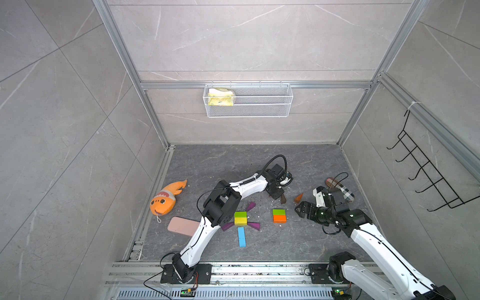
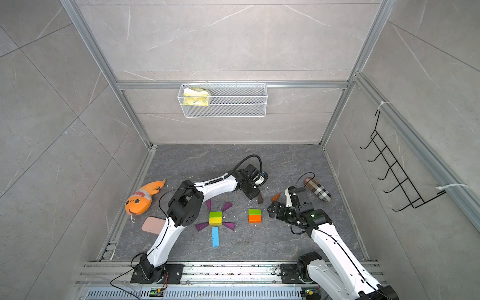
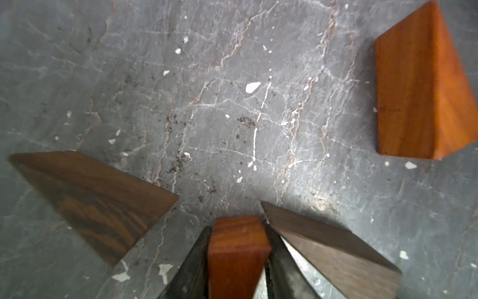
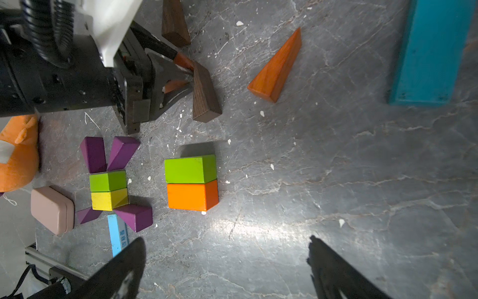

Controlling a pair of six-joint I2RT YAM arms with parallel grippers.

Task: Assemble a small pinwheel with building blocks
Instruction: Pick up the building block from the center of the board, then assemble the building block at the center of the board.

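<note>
My left gripper is shut on an orange wedge, low over the floor at the back middle. Two brown wedges lie on either side of it, and another orange wedge lies to its right. Near the front, green and yellow bricks sit with purple wedges fanned around them and a blue bar below. A green and orange brick pair lies to the right. My right gripper hangs open and empty beside that pair. A second blue bar shows in the right wrist view.
An orange plush fish and a pink case lie at the left, partly under the left arm. A plaid pouch lies behind the right arm. A wire basket hangs on the back wall and a hook rack on the right wall.
</note>
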